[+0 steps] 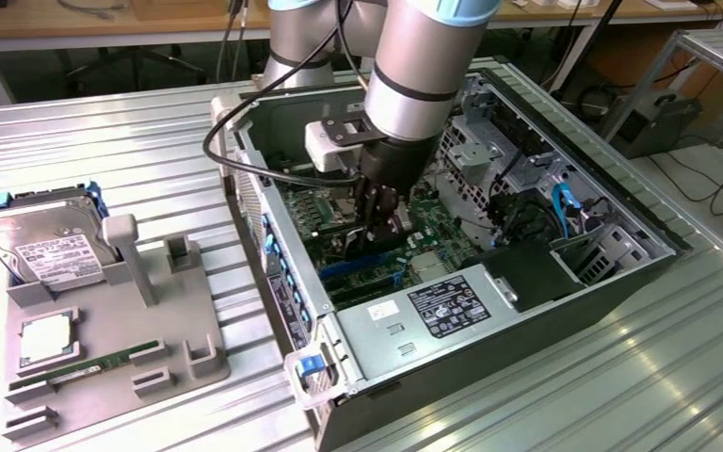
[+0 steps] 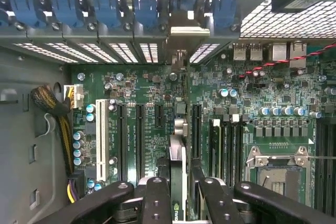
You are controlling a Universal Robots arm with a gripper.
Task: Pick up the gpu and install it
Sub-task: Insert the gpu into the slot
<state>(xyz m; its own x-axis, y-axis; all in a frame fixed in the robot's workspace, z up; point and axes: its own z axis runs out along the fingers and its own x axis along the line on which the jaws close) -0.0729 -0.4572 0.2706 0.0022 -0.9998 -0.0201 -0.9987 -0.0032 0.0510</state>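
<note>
My gripper (image 1: 382, 224) is down inside the open computer case (image 1: 563, 311), over the green motherboard (image 1: 427, 218). In the wrist view the gpu (image 2: 178, 156) stands edge-on between my two black fingers (image 2: 156, 199), and the gripper (image 2: 181, 195) is shut on it. The card runs from the fingers to its silver end bracket (image 2: 181, 31) at the case's rear slot openings. It sits in line with a black expansion slot on the motherboard (image 2: 247, 103). How deep it sits in the slot is hidden by the card's own edge.
A grey fixture tray (image 1: 148, 330) on the exterior view's left holds a hard drive (image 1: 48, 247), a RAM stick (image 1: 86, 365) and a processor (image 1: 45, 337). Inside the case are a labelled power supply (image 1: 452, 306), a drive cage (image 1: 500, 141), a processor socket (image 2: 278, 169) and a yellow cable bundle (image 2: 60, 114).
</note>
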